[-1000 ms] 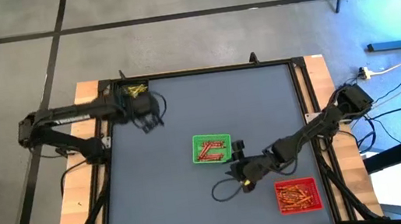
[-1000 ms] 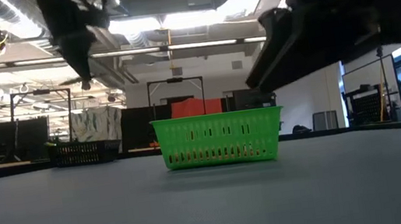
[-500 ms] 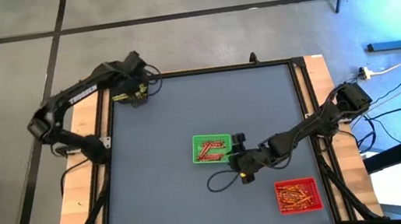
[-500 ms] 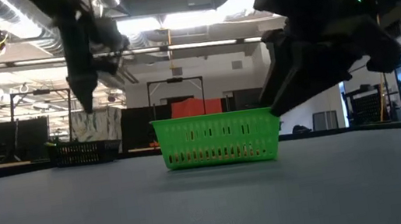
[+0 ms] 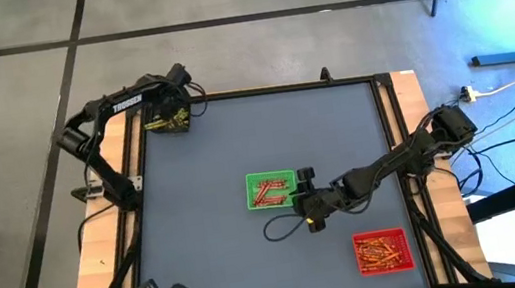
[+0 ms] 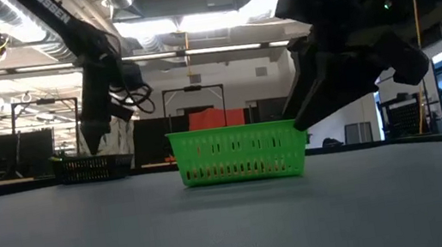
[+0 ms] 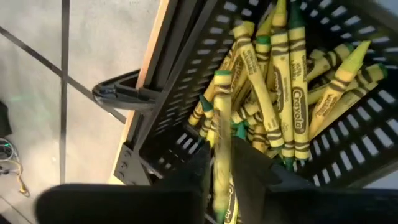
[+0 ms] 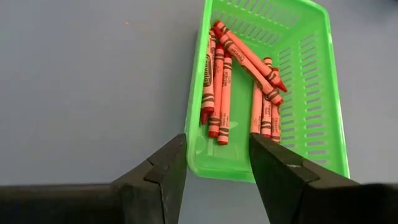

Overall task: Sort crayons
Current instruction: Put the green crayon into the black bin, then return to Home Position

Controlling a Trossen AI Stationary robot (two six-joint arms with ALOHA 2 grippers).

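A black basket (image 7: 323,93) of yellow crayons (image 7: 292,81) stands at the table's far left corner (image 5: 172,123). My left gripper (image 7: 222,177) hangs above it with a yellow crayon (image 7: 222,124) between its fingers. Mid-table is a green tray (image 5: 270,191) with red crayons (image 8: 239,87) lying on its floor. My right gripper (image 8: 214,155) hovers open at that tray's right end (image 5: 303,191), its fingers apart over the tray's end wall and touching nothing. A red tray (image 5: 384,250) at the near right holds orange crayons. My left gripper pinches the yellow crayon's lower part (image 7: 221,163) between its two fingers, which lie along the crayon. The fingers slant down from above. The crayon is clear of the pile, its green-banded end (image 7: 222,78) sticking out beyond the fingertips over the basket.
A black cable loop (image 5: 280,230) hangs from my right arm over the grey mat near the right gripper. The mat has a raised black frame, with wooden boards (image 5: 102,257) along the left and right sides. Open mat lies between the basket and the green tray.
My left arm has swung from over the mat toward the far left corner and come down over the black basket, its wrist turning. My right gripper has moved a little toward the far edge, up to the green tray's end, and stayed open.
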